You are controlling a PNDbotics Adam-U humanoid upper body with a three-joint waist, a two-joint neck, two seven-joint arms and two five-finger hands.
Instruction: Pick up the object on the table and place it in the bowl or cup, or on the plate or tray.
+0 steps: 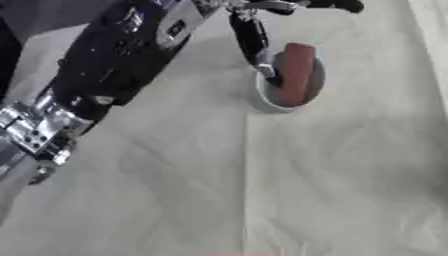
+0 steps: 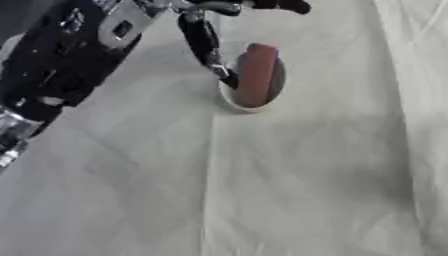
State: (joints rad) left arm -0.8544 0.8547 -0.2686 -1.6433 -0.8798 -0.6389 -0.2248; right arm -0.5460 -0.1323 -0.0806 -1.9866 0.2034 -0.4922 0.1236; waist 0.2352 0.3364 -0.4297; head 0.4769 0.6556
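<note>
**Figure: placement nearly complete — reddish-brown object resting in the cup.**

I see the reddish-brown oblong object (image 1: 296, 72) standing slanted inside the pale cup (image 1: 267, 100) on the cloth-covered table (image 1: 332, 190), its upper end above the rim. My left hand (image 1: 249, 35) reaches in from the upper left with one dark finger (image 1: 267, 67) down inside the cup's left rim, beside the object; whether it touches the object, or whether the hand is relaxed or curled, I cannot tell. I judge only the withdrawal remains. The right hand is out of sight.
</note>
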